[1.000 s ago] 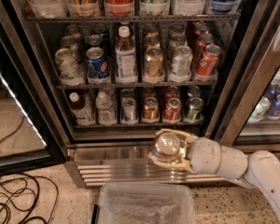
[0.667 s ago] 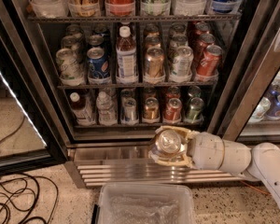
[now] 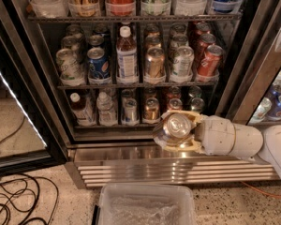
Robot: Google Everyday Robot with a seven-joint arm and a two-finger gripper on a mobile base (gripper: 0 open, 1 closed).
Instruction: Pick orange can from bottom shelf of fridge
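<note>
My gripper (image 3: 172, 131) is in front of the fridge (image 3: 178, 168), just below and before the right part of the bottom shelf (image 3: 131, 124). Its cream fingers (image 3: 180, 147) are shut above and below the orange can (image 3: 175, 125), which lies on its side with its silver lid and pull tab facing the camera. The can is outside the shelf, level with the fridge's lower frame. Still on the bottom shelf are two bottles, a silver can (image 3: 130, 110), another coppery can (image 3: 151, 109) and a red can (image 3: 173, 104).
Upper racks hold several cans and bottles. The open glass door (image 3: 18, 102) stands at the left. A clear plastic bin (image 3: 147, 205) sits on the floor below the gripper. Black cables (image 3: 14, 200) lie at the lower left. A second cooler (image 3: 271, 107) is at the right.
The gripper, with the can in it, has risen a little and shifted slightly right in front of the fridge base. Nothing on the shelves has moved.
</note>
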